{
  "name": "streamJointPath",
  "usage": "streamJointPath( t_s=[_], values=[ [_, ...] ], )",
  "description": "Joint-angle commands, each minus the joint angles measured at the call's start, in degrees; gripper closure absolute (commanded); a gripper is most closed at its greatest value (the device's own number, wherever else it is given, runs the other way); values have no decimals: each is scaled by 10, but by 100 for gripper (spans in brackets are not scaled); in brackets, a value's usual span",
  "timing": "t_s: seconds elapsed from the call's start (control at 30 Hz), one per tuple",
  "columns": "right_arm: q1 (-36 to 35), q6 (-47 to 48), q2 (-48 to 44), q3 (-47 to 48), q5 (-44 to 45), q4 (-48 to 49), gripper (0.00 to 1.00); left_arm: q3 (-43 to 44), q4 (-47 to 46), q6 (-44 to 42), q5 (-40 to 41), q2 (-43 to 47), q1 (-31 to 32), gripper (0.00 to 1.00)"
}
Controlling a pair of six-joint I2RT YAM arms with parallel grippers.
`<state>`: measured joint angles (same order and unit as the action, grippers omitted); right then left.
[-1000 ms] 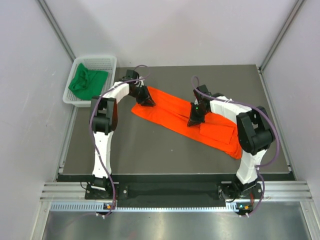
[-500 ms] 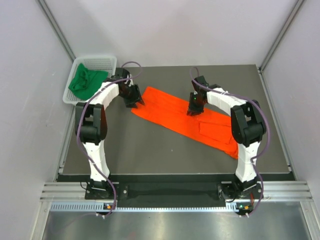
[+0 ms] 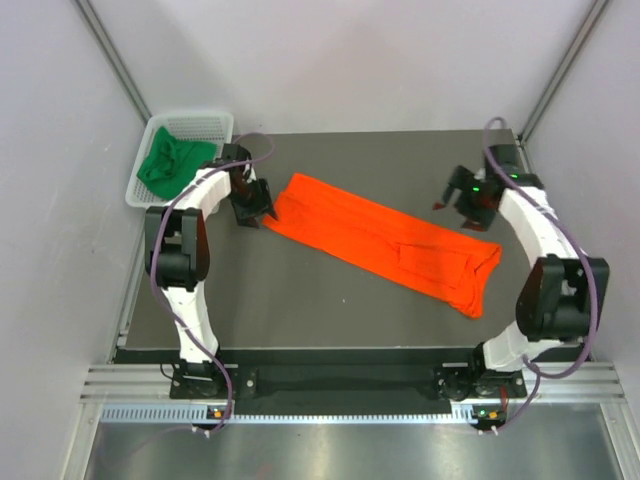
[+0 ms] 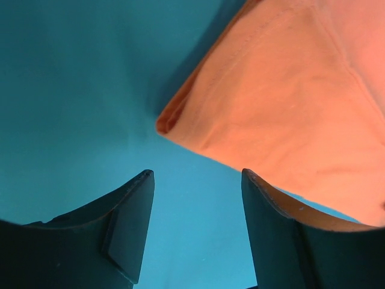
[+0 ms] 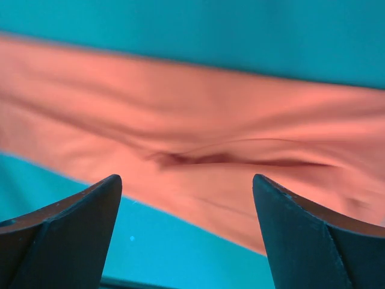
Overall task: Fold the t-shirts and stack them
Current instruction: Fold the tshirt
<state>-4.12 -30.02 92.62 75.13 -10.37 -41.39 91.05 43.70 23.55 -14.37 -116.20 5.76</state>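
Orange t-shirt (image 3: 385, 240) — a long strip running far-left to near-right; left gripper (image 3: 262, 208), right gripper (image 3: 456, 205) jaws spread, empty.

The orange t-shirt (image 3: 385, 240) has been let go as both jaws were opened. The left gripper (image 3: 260, 208) has been drawn just off its left end, the right gripper (image 3: 455, 210) swung toward the table's (image 3: 300, 310) far right corner.

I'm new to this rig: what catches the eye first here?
A bright orange t-shirt, folded into a long strip, lies diagonally across the dark table. A dark green t-shirt sits crumpled in the white basket, far left. The left gripper and right gripper stand open, empty.
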Motion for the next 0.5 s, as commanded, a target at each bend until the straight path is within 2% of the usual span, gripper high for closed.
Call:
streamJointPath(
  t_s=[0.0,0.1,0.3,0.47],
  values=[
    [85,50,-54,-45,-6,-28,10,13,16,-10,31,-10,-4,35],
    [174,74,-77,-85,-11,-27,9,18,19,-3,37,-20,-8,34],
    [237,88,-74,-139,-4,2,10,42,28,-4,36,-64,-9,34],
    [263,89,-38,-160,7,42,18,50,23,-7,29,-88,-9,48]
  ],
)
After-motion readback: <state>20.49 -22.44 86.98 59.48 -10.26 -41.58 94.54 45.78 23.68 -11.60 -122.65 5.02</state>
